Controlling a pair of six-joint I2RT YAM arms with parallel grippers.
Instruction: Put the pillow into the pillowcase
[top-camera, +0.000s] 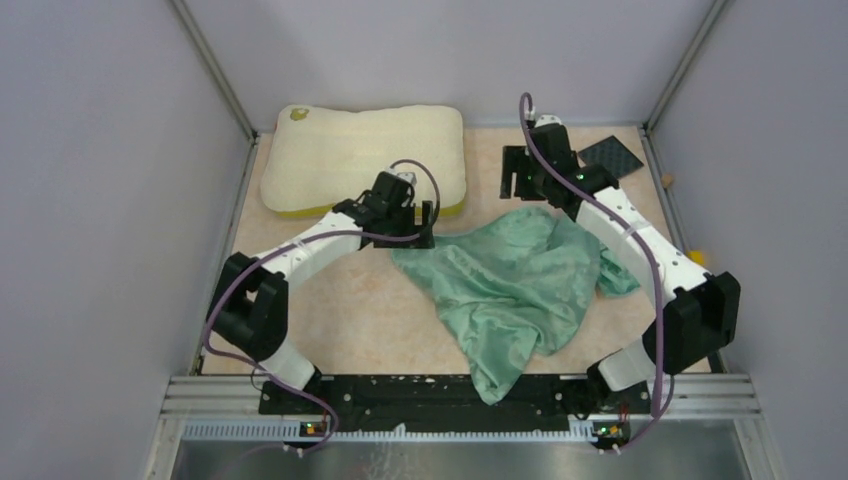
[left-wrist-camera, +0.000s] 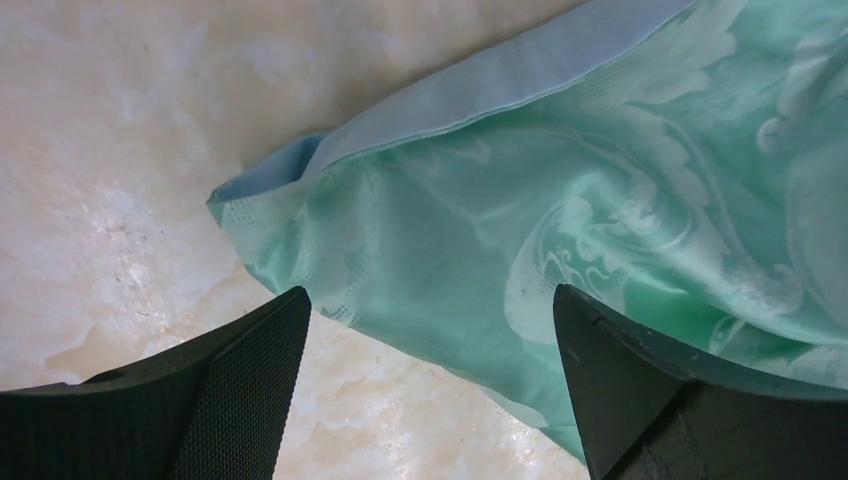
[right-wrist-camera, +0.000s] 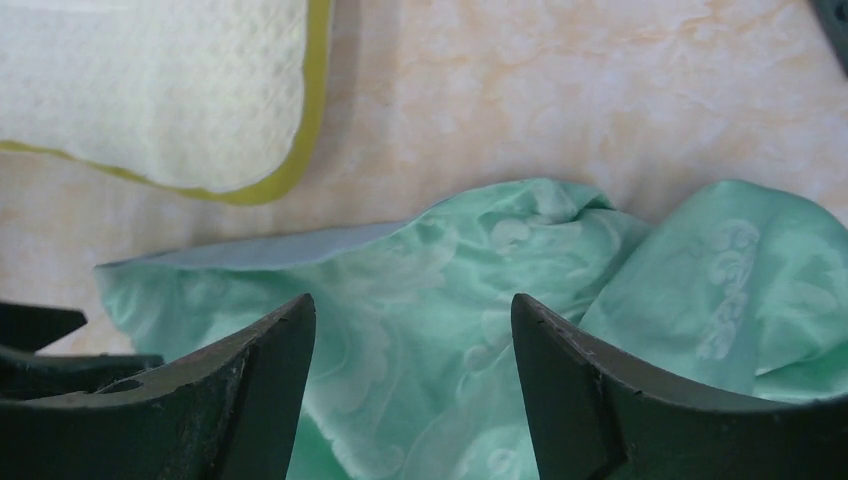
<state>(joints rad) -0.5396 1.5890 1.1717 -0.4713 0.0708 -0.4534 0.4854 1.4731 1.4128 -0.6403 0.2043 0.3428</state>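
Note:
The cream pillow (top-camera: 360, 165) with a yellow side band lies at the back left; its corner shows in the right wrist view (right-wrist-camera: 150, 90). The pillowcase (top-camera: 510, 285) lies crumpled mid-table, green patterned side up, with a light-blue edge (left-wrist-camera: 500, 85). My left gripper (top-camera: 424, 224) is open and empty just over the pillowcase's left corner (left-wrist-camera: 560, 200), with the corner's tip outside its jaws. My right gripper (top-camera: 517, 180) is open and empty above the pillowcase's far edge (right-wrist-camera: 440, 260), in the wrist view (right-wrist-camera: 411, 300).
A black flat plate (top-camera: 612, 155) lies at the back right corner. Small orange bits (top-camera: 666, 181) sit by the right wall. The pillowcase's near end hangs over the black front rail (top-camera: 400, 392). Grey walls close in three sides.

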